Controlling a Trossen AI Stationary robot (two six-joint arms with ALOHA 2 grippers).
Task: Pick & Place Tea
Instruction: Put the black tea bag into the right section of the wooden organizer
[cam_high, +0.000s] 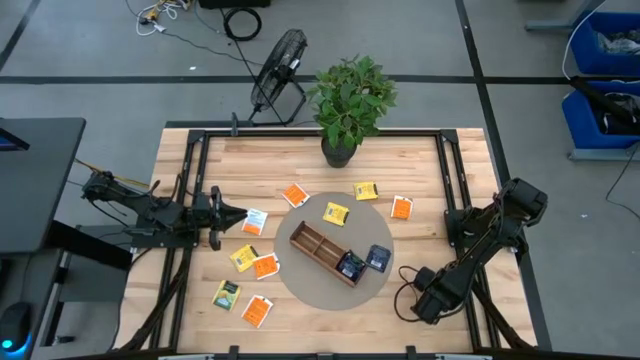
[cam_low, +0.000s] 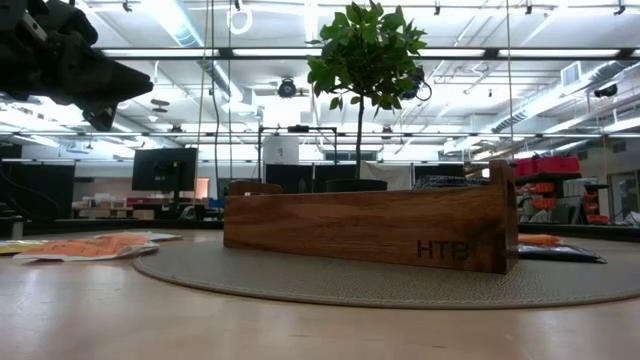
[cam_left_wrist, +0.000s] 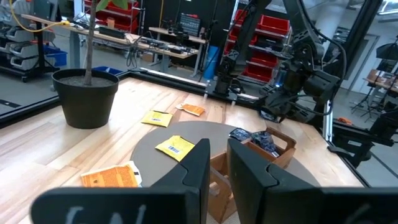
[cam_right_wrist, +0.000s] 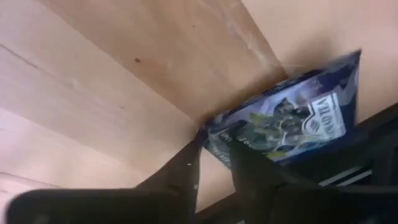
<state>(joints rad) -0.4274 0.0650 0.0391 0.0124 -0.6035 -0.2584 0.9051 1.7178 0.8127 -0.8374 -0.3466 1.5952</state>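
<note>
The tea lies as small square sachets around a long wooden tray (cam_high: 322, 250) on a round grey mat (cam_high: 300, 290): orange (cam_high: 294, 194), yellow (cam_high: 336, 212) and green (cam_high: 226, 294) ones on the table. One dark blue one sits in the tray's near-right end, and one lies on the mat just right of the tray. My right gripper (cam_high: 420, 300) is down at the table's near right, closing on another dark blue sachet (cam_right_wrist: 292, 121), which the arm hides in the high view. My left gripper (cam_high: 238, 215) hovers level at the table's left, pointing at the tray, open by a narrow gap (cam_left_wrist: 217, 155) and holding nothing. My right gripper (cam_right_wrist: 216, 146) is about to pinch the dark blue sachet by one corner (cam_right_wrist: 214, 132) between its two fingertips. The fingers come from above, slanting down steeply. The rest of the sachet reaches away from the fingers over the wood, beside the table's black rail; whether it is lifted I cannot tell.
A potted plant (cam_high: 350, 100) stands at the table's far middle. A black frame rail (cam_high: 455, 190) runs around the tabletop. Loose orange sachets (cam_low: 90, 245) lie left of the tray (cam_low: 370, 225) in the low view. Bare wood shows between the mat and the right rail.
</note>
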